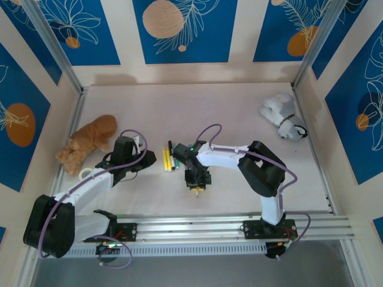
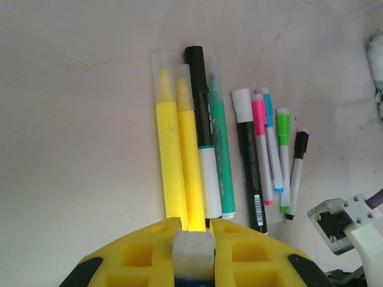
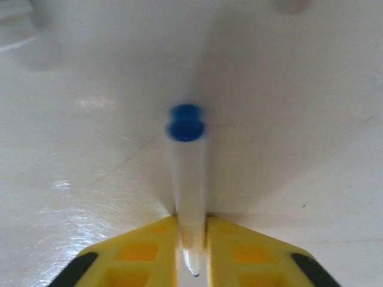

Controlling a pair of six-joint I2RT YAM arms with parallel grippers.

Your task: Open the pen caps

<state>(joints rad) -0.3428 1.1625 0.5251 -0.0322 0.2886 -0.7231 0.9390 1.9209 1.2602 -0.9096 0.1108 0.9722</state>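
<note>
Right gripper (image 3: 191,226) jaws pinched shut on slim white plastic pen barrel (image 3: 189,173); blurred blue stub (image 3: 186,127) at far end, its end plug | left gripper (image 2: 192,230) jaws closed on that pen's pulled-off blue cap, whitish end showing | stubby coloured plastic pen caps (image 2: 258,113) sit on pens lying on pale table (image 2: 78,131) | light, rigid, slick: pinch cap sides, pull axially

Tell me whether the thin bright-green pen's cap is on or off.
On: the green cap sits pushed onto the end of its white pen body, in line with it.
</note>
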